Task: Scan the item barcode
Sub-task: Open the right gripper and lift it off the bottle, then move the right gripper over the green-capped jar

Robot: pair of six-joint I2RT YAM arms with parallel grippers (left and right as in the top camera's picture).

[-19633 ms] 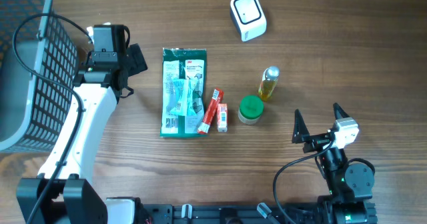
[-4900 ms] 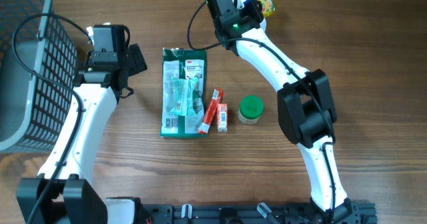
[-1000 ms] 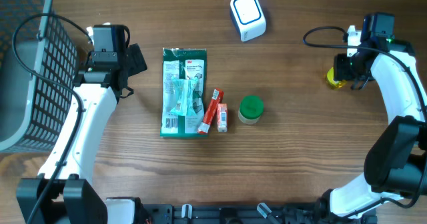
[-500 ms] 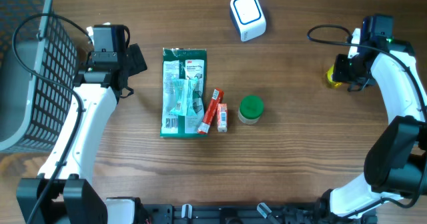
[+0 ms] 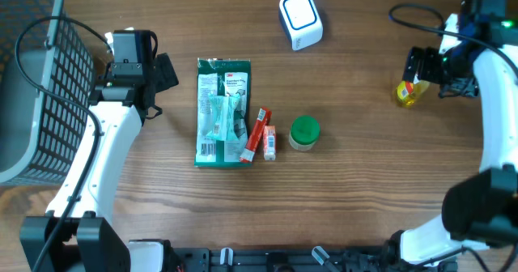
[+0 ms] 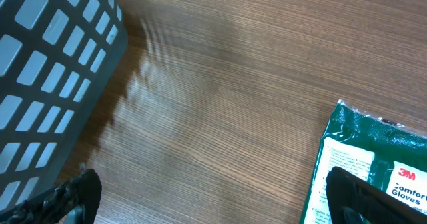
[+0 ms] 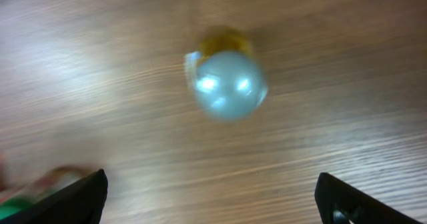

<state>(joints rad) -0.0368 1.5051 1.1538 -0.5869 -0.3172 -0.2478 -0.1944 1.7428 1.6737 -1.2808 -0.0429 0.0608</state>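
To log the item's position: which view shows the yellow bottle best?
Overhead: the yellow bottle shows partly hidden by the right gripper but sharp, near the picture's right edge. The right wrist view looks straight down on its cap, blurred, with only a sliver of yellow visible. The left wrist view does not show it.

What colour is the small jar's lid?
The jar lid is green; the overhead view shows it best.

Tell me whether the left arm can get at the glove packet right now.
Probably yes: the open left gripper hangs just beside the glove packet, with only bare table between them.
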